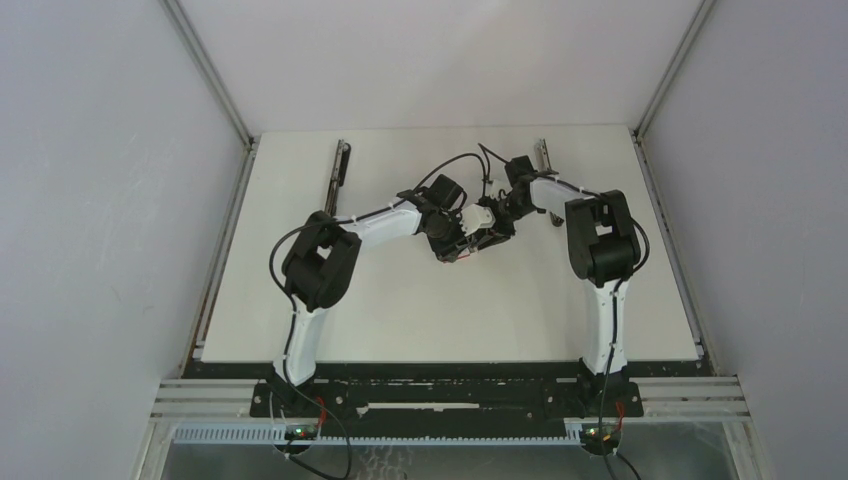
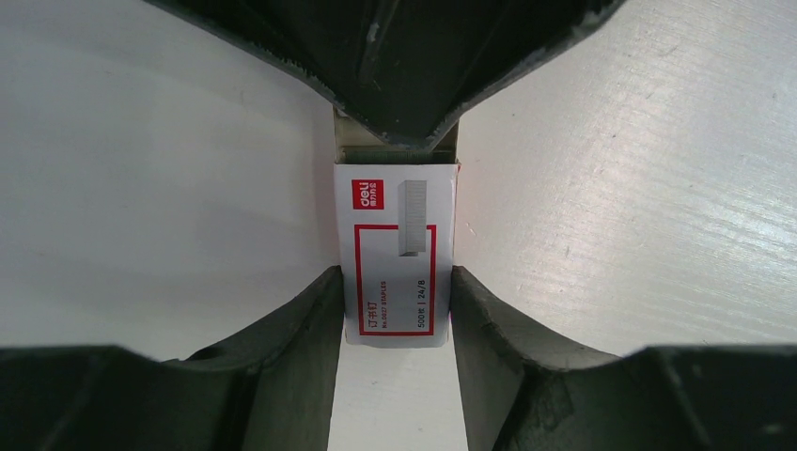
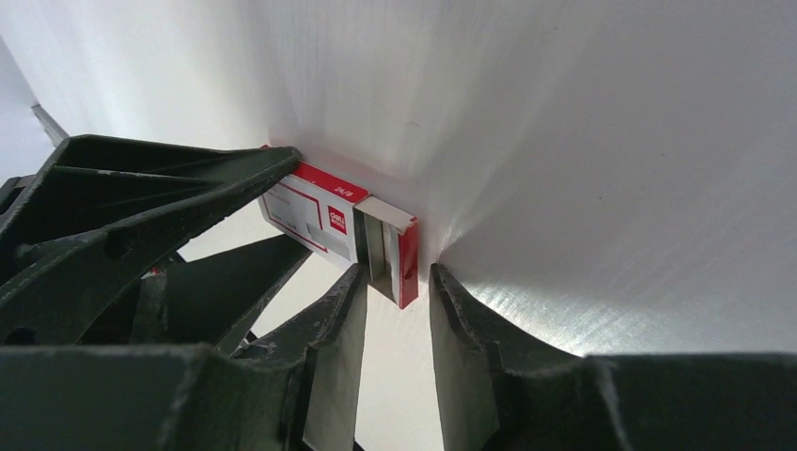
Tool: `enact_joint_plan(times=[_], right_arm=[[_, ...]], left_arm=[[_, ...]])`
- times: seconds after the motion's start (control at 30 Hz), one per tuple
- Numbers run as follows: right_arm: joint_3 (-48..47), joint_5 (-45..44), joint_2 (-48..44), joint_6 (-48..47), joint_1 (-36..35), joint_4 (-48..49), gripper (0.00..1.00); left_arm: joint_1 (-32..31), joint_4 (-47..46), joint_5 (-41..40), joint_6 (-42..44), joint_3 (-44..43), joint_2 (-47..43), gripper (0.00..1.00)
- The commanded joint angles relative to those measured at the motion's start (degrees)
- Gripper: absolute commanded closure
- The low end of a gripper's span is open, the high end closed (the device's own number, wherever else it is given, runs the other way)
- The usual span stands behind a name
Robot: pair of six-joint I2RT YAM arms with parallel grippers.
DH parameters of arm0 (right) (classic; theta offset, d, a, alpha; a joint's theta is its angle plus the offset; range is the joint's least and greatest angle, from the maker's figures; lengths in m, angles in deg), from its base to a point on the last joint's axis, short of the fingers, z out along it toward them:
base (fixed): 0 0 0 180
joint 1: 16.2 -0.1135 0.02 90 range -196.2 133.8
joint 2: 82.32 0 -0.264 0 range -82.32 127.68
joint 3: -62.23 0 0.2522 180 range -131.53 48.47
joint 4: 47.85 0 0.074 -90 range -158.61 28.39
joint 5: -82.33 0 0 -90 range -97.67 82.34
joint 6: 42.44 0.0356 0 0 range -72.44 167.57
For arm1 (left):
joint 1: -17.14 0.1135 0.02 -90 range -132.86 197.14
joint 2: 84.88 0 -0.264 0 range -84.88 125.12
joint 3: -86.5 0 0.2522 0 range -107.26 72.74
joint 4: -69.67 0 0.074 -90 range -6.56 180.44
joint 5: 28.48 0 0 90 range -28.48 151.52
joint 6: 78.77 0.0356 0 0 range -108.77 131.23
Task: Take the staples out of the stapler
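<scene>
White table (image 1: 400, 310); left arm (image 1: 372, 226) inward, left end effector (image 2: 397, 287) around red-and-white box (image 2: 395, 225)

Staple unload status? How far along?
Done: unconfirmed. The dark bar far left and the dark bar far right are too small to read; no loose staples show. In hand: left gripper clamps the red-and-white box; right gripper sits at its open end, inner tray partly out. Left: apparently getting strips out of that box.

- Bright, even light overhead; shadows faint.
- Glare sheens the white table (image 2: 639, 188) in both wrist views.
- Near fingers (image 3: 320, 376) dark, slightly soft.
</scene>
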Motion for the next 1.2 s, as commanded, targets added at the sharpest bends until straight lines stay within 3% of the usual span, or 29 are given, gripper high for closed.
enact_joint_plan(times=[0.0,0.77,1.17], right_arm=[[0.0,3.8,1.0,1.1,-0.4,2.3,0.69],[-0.8,6.9,2.5,1.1,-4.0,2.7,0.7],[-0.9,0.0,-0.2,0.4,-2.3,1.5,0.69]], left_arm=[[-0.2,0.2,0.7,-0.7,-1.9,1.5,0.51],[-0.2,0.5,1.0,-0.8,-2.2,1.7,0.51],[-0.2,0.5,0.5,-0.5,-1.8,1.6,0.51]])
